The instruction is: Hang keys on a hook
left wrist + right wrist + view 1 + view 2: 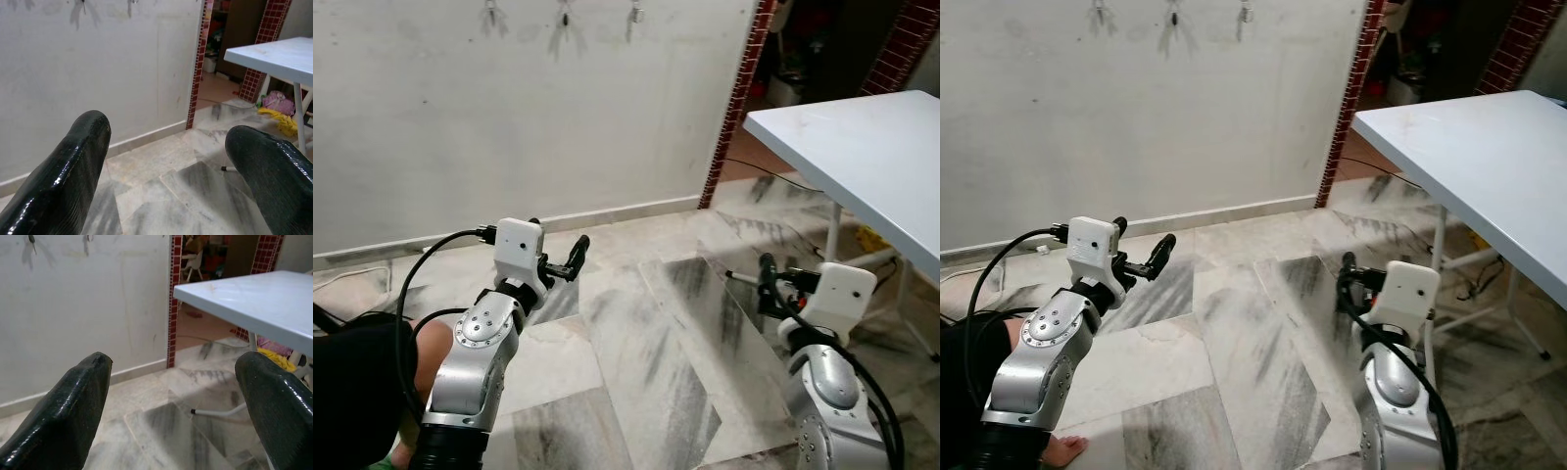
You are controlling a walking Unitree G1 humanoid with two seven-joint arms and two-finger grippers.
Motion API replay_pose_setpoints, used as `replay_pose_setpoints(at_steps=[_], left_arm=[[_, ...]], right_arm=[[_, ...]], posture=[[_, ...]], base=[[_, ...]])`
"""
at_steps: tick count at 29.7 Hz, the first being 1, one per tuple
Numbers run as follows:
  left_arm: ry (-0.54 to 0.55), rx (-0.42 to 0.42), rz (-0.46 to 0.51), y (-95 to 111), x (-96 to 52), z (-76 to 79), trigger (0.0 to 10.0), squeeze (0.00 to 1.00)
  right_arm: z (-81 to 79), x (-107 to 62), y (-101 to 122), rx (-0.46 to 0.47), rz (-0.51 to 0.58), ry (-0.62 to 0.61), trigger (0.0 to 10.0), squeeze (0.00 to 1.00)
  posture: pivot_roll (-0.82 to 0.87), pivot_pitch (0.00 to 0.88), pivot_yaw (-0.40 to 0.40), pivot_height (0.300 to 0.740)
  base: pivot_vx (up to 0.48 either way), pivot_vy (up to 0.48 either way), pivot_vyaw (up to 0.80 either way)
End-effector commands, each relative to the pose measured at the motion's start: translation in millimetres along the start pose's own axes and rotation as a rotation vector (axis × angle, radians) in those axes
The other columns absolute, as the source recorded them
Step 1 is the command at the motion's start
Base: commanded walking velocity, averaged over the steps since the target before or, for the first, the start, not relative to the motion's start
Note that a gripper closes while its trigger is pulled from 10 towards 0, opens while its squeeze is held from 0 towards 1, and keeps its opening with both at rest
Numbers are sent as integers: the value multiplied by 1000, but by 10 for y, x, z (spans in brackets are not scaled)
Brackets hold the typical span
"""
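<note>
- The hooks (pixel 564 17) are small white pegs in a row high on the off-white plastered wall (pixel 509 117), each throwing a soft shadow; what look like keys hang from them.
- I can find no keys anywhere but on the wall: not on the floor or the table.
- The left gripper (pixel 570 260) is raised well below the hooks and aimed toward the wall, its glossy black fingers (pixel 73 161) spread wide with nothing between them.
- The right gripper (pixel 176 406), farther from the wall and near the table, is likewise spread wide and empty.
- My read: the task looks done, with the keys already hanging on the hooks.
- The next move likely calls for no more gripping or lifting of the keys.
- Below the wall runs a pale skirting, then a polished grey-veined marble floor (pixel 636 343).
- A smooth white table (pixel 862 147) on thin white legs stands off to the wall's right, past a red-tiled pillar (pixel 734 98).
</note>
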State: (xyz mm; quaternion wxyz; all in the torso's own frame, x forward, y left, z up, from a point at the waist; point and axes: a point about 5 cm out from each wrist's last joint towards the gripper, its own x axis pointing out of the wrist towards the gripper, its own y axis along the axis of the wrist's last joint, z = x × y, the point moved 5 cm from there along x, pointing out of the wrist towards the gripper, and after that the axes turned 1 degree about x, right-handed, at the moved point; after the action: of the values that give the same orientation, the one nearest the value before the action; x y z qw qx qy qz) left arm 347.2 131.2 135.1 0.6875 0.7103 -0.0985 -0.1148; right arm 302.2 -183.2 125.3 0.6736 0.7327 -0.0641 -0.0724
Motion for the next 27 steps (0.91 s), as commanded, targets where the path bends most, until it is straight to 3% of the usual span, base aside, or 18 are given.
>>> replay_pose_setpoints(at_steps=[1, 5, 27], left_arm=[[-10, -9, -5, 2, 23, 29, 10000, 0], [-12, -14, -7, -2, 19, 28, 10000, 0], [-14, -29, -7, -6, 22, 23, 10000, 0]], right_arm=[[39, 7, 29, -11, 13, -11, 10000, 0], [32, 1, 26, -14, 13, -8, 10000, 0], [-7, 4, 15, -25, 11, 8, 10000, 0]], posture=[[136, 0, -57, 740], [137, 0, -57, 740], [139, 0, -60, 740]], base=[[368, 0, 0], [366, 0, 0], [354, -232, 0]])
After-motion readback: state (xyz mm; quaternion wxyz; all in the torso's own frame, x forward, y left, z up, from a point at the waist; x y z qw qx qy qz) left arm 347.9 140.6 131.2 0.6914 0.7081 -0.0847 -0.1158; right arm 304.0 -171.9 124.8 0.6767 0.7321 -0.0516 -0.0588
